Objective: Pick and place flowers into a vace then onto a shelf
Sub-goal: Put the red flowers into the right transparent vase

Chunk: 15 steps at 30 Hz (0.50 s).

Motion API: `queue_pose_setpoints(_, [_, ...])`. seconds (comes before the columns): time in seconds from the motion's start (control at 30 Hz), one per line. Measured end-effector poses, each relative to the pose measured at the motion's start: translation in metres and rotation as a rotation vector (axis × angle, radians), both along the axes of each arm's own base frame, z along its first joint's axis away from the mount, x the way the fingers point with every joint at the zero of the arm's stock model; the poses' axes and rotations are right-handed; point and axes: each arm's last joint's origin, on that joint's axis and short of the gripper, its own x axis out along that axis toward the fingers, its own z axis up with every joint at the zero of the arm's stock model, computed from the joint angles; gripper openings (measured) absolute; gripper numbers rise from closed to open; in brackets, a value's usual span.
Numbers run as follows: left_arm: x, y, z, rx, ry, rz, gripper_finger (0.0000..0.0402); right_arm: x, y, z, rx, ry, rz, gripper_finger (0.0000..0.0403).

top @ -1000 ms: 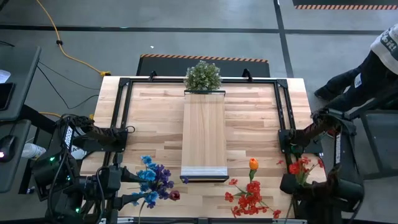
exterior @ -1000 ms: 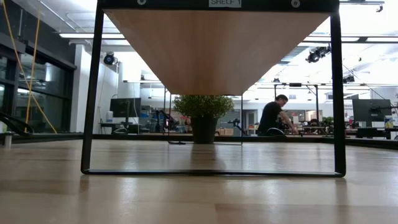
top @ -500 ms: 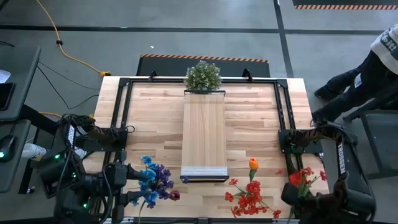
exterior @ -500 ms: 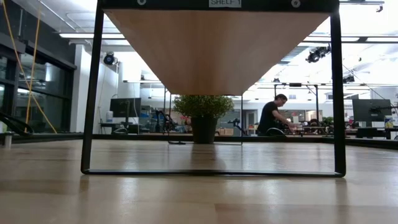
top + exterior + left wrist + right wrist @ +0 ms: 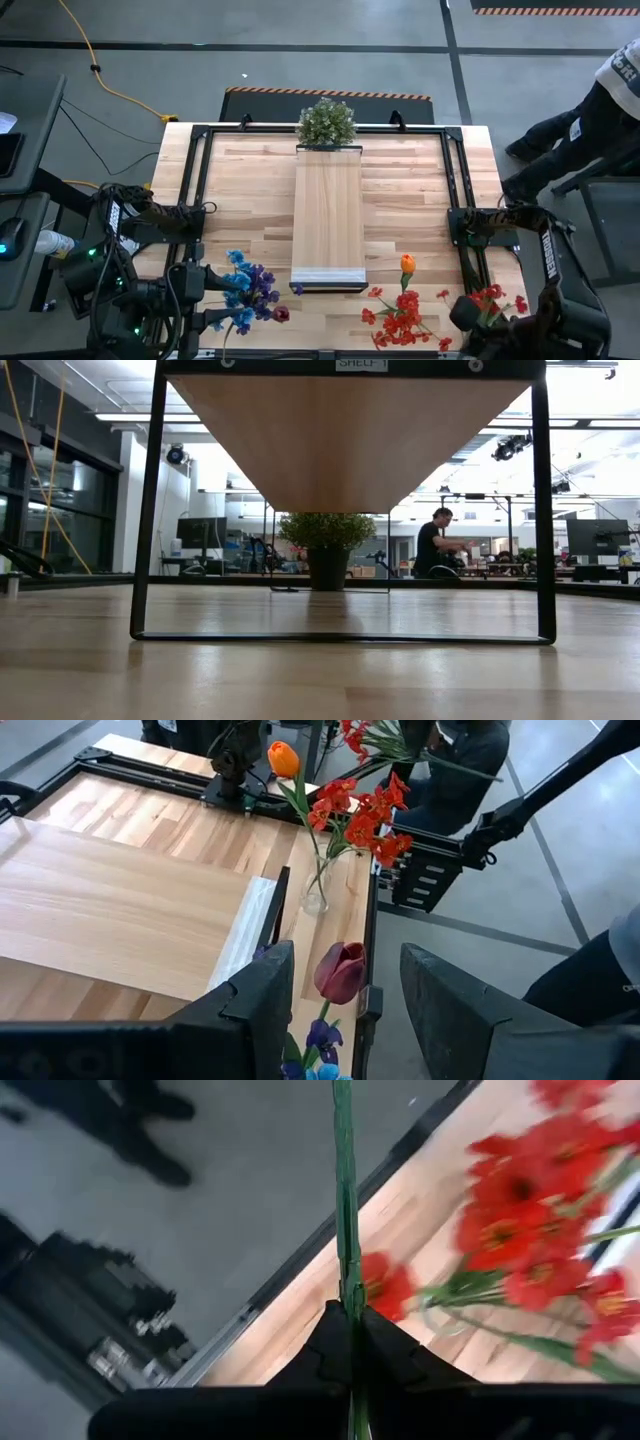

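A clear vase [image 5: 314,900] near the table's near edge holds an orange bloom and red blooms [image 5: 404,305]. Blue, purple and dark red flowers [image 5: 248,295] stand upright at the near left. My left gripper [image 5: 220,288] is open beside them, and the dark red bloom [image 5: 341,972] shows between its fingers. My right gripper [image 5: 476,308], at the near right corner, is shut on a red flower sprig [image 5: 492,297]. The raised shelf [image 5: 328,215] runs down the table's middle. My right gripper [image 5: 350,1315] pinches the sprig's thin green stem [image 5: 346,1270] between its two fingers. The stem runs on past the fingertips, out over the floor. The sprig is lifted clear of the table. Its red blooms [image 5: 365,732] sit on the table side of the fingers.
A bushy green plant [image 5: 325,122] stands at the shelf's far end. The shelf's black frame legs [image 5: 145,510] show in the low view. Black rails [image 5: 455,190] edge the table's sides. A person [image 5: 610,100] is beside the table's right edge.
My right gripper has carried the red sprig toward the table's near edge, its arm swinging back over the near right corner.
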Motion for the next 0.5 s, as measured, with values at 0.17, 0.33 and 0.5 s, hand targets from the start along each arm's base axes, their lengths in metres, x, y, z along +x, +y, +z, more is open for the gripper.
queue_pose_setpoints(0.17, [0.000,0.000,0.000,0.000,0.001,-0.001,0.0216,0.011,-0.008,0.012,0.028,-0.054,-0.042,0.0000])
queue_pose_setpoints(0.33, [0.000,0.000,0.000,-0.001,0.001,-0.001,0.0216,0.021,-0.016,0.022,0.065,-0.071,-0.076,0.0000])
queue_pose_setpoints(0.5, [0.000,0.000,0.000,-0.001,0.001,-0.001,0.0216,0.034,-0.027,0.033,0.108,-0.092,-0.139,0.0000])
